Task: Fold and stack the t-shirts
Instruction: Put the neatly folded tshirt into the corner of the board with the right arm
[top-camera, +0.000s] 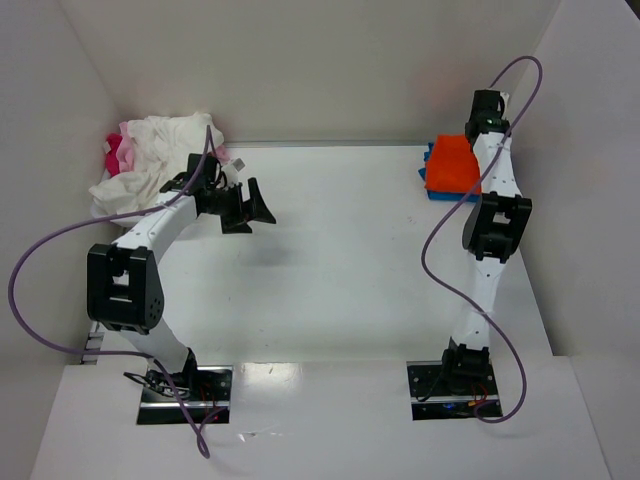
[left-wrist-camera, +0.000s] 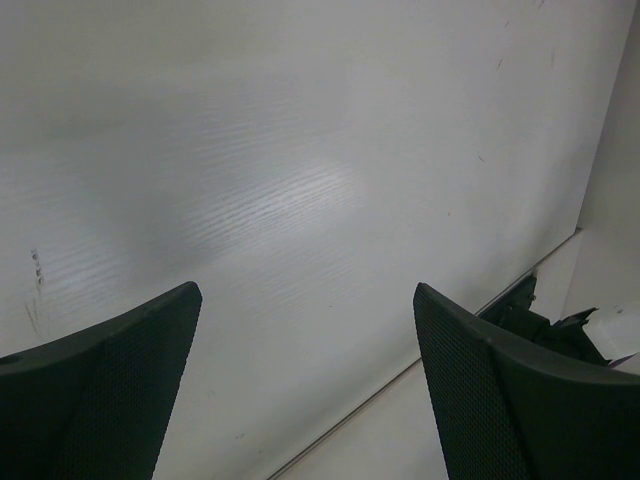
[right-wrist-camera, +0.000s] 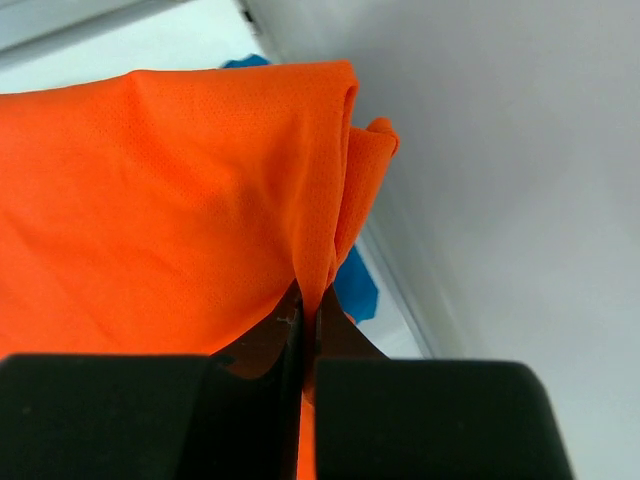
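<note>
The orange t-shirt (top-camera: 452, 165) lies folded on the blue t-shirt (top-camera: 430, 172) at the table's far right, by the wall. My right gripper (right-wrist-camera: 308, 318) is shut on a pinched fold of the orange t-shirt (right-wrist-camera: 180, 200), with the blue t-shirt (right-wrist-camera: 355, 285) showing beneath it. In the top view the right gripper is hidden behind its wrist. White t-shirts (top-camera: 155, 160) and a pink t-shirt (top-camera: 117, 152) lie in a crumpled heap at the far left. My left gripper (top-camera: 250, 208) hovers open and empty just right of that heap; its wrist view (left-wrist-camera: 308, 330) shows mostly bare table.
White walls close in the table (top-camera: 340, 260) on the left, back and right. The arm bases (top-camera: 185, 392) sit at the near edge. Purple cables (top-camera: 40, 300) loop beside each arm.
</note>
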